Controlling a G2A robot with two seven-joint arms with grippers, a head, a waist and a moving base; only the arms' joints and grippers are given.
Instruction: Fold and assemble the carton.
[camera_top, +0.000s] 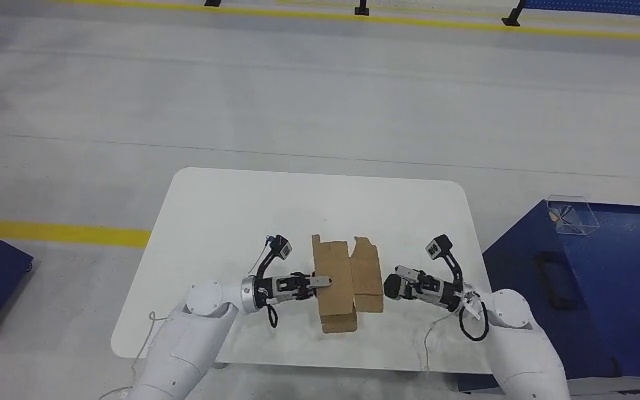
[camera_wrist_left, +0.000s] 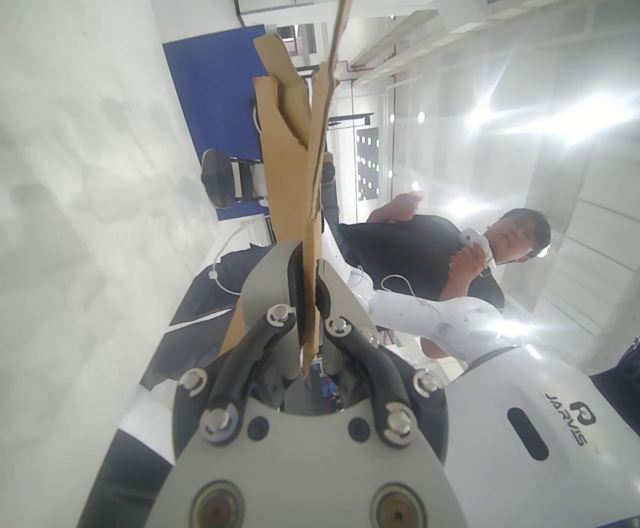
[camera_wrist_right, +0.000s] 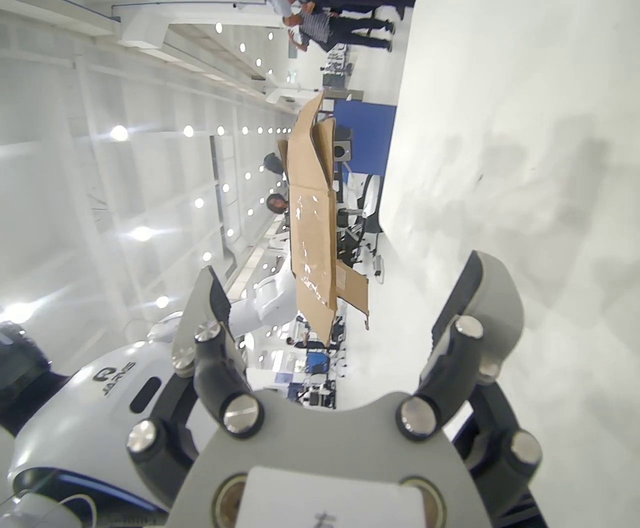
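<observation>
Carton (camera_top: 345, 288): brown corrugated board, collapsed flat and not yet squared up, with flaps projecting at both ends. It sits over the near middle of the surface (camera_top: 250, 210), between the two arms. Both wrist views show a gap between board and surface, so it is judged to be held up rather than lying down. Left gripper (camera_top: 318, 283): clamped on the carton's left edge. The left wrist view shows its fingers (camera_wrist_left: 270, 292) pressed against a doubled thickness of board, with the rest of the carton running away from the grip unsupported. Right gripper (camera_top: 389, 286): just beside the carton's right edge and holding nothing. Its own view shows the fingers (camera_wrist_right: 487, 285) spread wide with the carton ahead of them; contact cannot be confirmed. Handling assessment: the item is light and stiff across its panels but should hinge freely at the scored creases, so a one-sided hold is likely to let it sag or swing. The board is matt and should not slip under firm pads, though a hard pinch on a flap may crush or crease it. One face carries a glossy patch, probably tape. Recommended hold: the right edge fold opposite the left grip, on doubled board near mid-length, not on a loose flap. With both edges held, pushing them toward each other should open the tube. Task judged to be at an early stage.
</observation>
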